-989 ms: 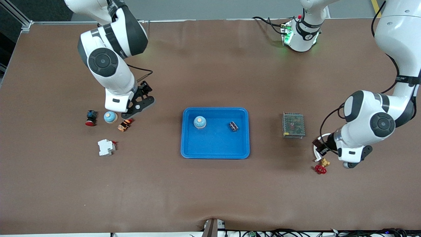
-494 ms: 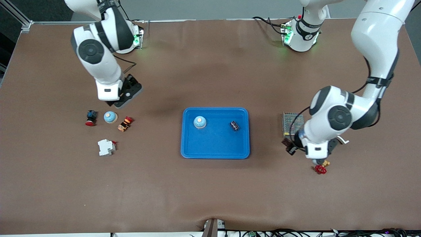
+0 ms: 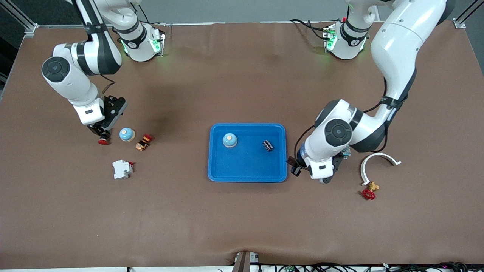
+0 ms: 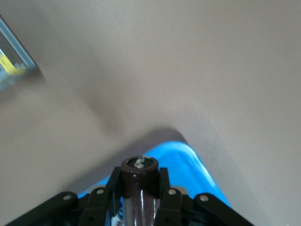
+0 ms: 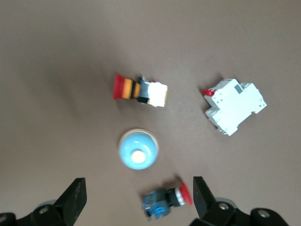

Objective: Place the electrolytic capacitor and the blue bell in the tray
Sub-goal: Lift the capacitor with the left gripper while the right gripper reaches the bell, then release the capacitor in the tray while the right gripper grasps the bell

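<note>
Left gripper point(image 4: 140, 197) clamps an electrolytic capacitor point(image 4: 139, 188) just over the tray point(image 3: 247, 174) rim; one bell point(image 3: 229, 140) already inside. Carry inward past the rim, lower, then release. Right gripper point(image 5: 138, 200) spread empty over the other blue bell point(image 5: 137, 149)

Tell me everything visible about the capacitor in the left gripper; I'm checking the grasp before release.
The electrolytic capacitor is a dark brown glossy cylinder with a flat round end face bearing two small silvery terminals. It sits clamped between the black fingers of the left gripper, end face pointing toward the wrist camera. It hangs over the corner of the blue tray, touching nothing else. Its lower body is visible between the fingers, cut off by the picture's edge.
</note>
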Tool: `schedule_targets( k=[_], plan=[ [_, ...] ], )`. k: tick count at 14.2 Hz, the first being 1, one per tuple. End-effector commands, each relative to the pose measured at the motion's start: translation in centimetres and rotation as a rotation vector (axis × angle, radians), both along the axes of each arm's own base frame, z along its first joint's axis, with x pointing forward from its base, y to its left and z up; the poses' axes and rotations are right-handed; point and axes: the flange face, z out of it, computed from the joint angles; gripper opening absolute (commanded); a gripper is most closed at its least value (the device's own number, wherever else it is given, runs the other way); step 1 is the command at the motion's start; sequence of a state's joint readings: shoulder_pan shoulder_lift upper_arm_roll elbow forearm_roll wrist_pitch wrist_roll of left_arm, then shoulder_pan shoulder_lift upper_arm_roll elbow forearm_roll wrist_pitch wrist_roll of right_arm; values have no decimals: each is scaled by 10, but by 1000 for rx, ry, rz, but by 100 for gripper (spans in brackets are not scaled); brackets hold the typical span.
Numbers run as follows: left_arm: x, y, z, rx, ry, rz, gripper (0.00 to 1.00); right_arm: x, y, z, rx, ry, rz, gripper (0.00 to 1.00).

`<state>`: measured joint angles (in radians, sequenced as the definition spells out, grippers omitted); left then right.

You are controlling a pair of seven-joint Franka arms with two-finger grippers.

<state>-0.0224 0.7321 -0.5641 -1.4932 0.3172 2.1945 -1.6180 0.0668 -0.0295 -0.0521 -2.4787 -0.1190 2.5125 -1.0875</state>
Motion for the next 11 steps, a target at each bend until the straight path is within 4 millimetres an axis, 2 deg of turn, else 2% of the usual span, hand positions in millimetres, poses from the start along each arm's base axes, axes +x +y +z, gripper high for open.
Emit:
schedule_targets(
  k=[1, 6, 9, 11],
  plan=[
    [9, -25, -10, -24, -26, 79, 0, -1, -17, -48, -3, -10, 59, 100],
    [-13, -62, -53, 34, -26, 158, 0, -8, -25, -113, 14, -22, 53, 100],
    [-23, -78, -77, 33, -16, 183, 0, -18, -24, -126, 21, -37, 56, 100],
    [-26, -82, -85, 28, -14, 194, 0, -20, -24, -131, 22, -29, 55, 100]
  ],
)
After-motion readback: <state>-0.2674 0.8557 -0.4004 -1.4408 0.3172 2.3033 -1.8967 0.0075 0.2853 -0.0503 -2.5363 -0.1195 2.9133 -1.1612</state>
